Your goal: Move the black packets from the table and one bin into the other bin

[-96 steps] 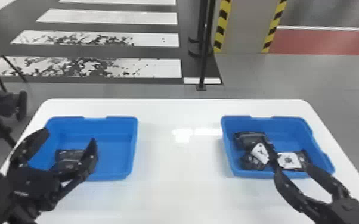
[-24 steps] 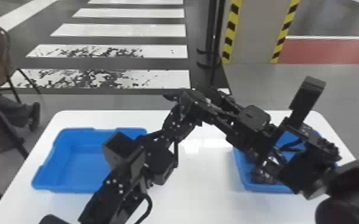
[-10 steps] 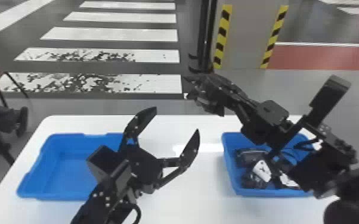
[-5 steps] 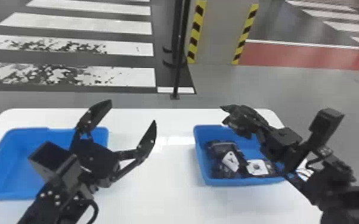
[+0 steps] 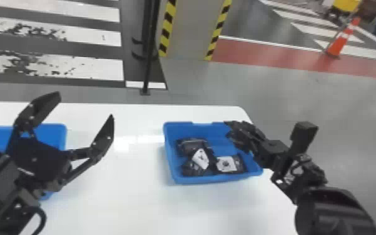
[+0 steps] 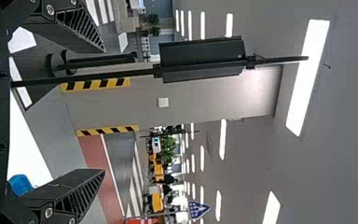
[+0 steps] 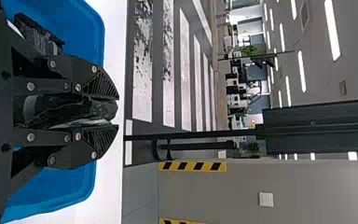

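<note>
right hand point(image 5: 230, 128) moved rightward, seemingly gripping packet point(image 7: 74, 110)

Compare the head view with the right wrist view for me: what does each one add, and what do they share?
Head view: the left fingers, spread open, the left bin, white labels on packets, and an orange cone.

Right wrist view: a black packet pinched for carrying, ceiling lights and a wall plate.

Both: the right fingers, the right bin, a black post and crosswalk stripes.
</note>
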`<state>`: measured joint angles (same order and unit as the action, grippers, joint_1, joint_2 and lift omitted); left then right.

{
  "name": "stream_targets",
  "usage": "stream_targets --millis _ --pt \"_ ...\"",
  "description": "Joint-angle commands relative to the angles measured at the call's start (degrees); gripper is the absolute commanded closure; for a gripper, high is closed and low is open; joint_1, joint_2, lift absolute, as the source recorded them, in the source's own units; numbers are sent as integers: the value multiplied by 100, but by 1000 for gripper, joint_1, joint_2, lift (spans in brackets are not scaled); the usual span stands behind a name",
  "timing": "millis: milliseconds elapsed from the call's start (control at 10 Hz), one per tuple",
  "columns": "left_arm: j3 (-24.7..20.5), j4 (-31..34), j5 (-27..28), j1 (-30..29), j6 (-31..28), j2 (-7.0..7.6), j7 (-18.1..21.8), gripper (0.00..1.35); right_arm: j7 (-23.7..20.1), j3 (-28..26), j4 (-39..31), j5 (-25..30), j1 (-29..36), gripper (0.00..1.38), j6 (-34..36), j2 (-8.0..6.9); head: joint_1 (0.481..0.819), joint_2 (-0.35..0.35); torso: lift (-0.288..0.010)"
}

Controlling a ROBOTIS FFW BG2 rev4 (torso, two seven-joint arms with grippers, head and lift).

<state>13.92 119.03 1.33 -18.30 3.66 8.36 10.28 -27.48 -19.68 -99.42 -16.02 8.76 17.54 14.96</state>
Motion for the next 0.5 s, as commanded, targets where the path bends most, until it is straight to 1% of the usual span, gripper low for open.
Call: stream_targets --millis 0,100,200,300,400 --pt "2 0 4 17 70 -1 0 125 -38 60 -50 -317 66 73 -390 -19 695 -341 -110" --pt "-90 0 -19 -26 141 -37 0 125 -38 49 -598 -489 403 32 -657 -116 695 -334 -110" --pt "-215 0 -145 -82 281 -81 0 125 -38 -8 -1189 -729 811 162 -798 -222 684 -319 -110" --pt "-398 0 -373 -208 520 -142 0 125 -29 -8 -1850 -1094 1360 242 -812 -318 679 -307 -110" --pt "-661 29 -636 -405 816 -221 -8 125 -12 -66 -2553 -1003 1908 280 -812 -485 674 -281 -110"
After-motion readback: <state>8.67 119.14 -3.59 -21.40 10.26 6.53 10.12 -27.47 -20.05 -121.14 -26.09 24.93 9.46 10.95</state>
